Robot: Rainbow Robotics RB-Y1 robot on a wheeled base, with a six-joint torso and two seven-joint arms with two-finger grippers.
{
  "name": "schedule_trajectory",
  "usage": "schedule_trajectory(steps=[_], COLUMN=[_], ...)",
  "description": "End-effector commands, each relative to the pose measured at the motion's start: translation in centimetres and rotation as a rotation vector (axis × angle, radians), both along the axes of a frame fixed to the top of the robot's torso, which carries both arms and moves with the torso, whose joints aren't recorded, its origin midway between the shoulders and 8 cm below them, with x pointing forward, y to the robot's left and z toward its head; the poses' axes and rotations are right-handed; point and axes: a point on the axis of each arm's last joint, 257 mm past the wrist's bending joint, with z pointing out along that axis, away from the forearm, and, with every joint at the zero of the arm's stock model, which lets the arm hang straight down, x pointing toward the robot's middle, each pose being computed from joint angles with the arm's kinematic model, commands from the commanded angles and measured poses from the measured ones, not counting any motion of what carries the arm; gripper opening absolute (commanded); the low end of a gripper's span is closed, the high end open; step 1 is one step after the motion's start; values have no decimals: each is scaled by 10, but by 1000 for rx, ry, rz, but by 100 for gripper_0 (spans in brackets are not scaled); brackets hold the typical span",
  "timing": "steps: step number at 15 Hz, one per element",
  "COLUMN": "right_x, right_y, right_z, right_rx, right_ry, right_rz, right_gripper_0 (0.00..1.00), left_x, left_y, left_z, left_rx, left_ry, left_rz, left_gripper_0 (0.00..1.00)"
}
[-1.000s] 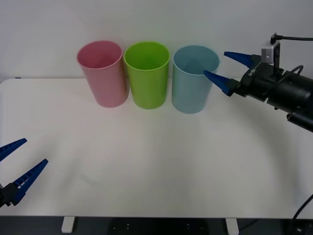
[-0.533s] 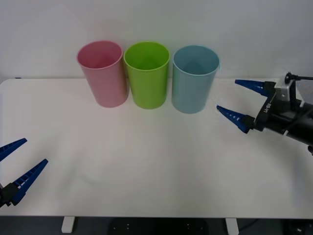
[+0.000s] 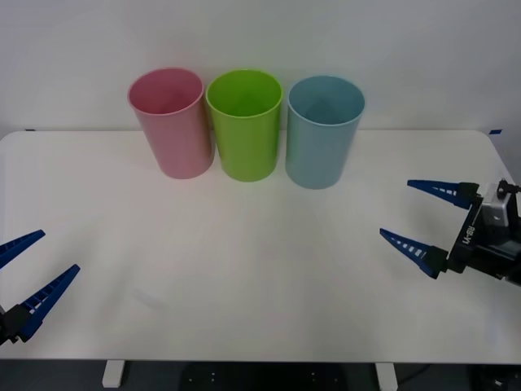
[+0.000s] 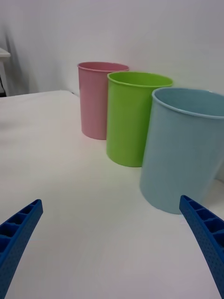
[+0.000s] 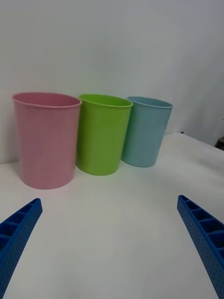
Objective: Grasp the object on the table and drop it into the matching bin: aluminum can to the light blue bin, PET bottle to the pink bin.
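My right gripper [image 3: 423,218] hangs empty, fingers spread wide, low over the table [image 3: 260,277] at its right edge. Ahead of it stands the light blue bin [image 3: 324,130]; I see no can on the tabletop, so I judge the drop done. The wrist view misses the bin's inside. My left gripper [image 3: 28,273] waits open, far across.

Both grippers wore blue, ribbed, tapering fingers ending in sharp points. The right gripper [image 3: 423,214] sat on a black wrist block with white lettering and a small light-grey part; the left gripper [image 3: 37,269] joined a black base.
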Motion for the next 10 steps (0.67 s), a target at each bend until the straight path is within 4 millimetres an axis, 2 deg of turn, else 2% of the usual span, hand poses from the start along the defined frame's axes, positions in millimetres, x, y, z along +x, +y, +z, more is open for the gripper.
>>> schedule_trajectory(steps=[1, 6, 10], right_x=[-20, -42, -57], right_y=[-2, 5, 10], right_z=[-6, -10, -30], right_rx=[7, 14, 22], right_ry=[22, 39, 89], right_rz=[-7, -6, 1], right_gripper_0=[100, 100, 100], left_x=[0, 0, 0], left_y=[0, 0, 0], left_z=[0, 0, 0], left_rx=[0, 0, 0], left_ry=[0, 0, 0], left_rz=[0, 0, 0], left_gripper_0=[100, 100, 100])
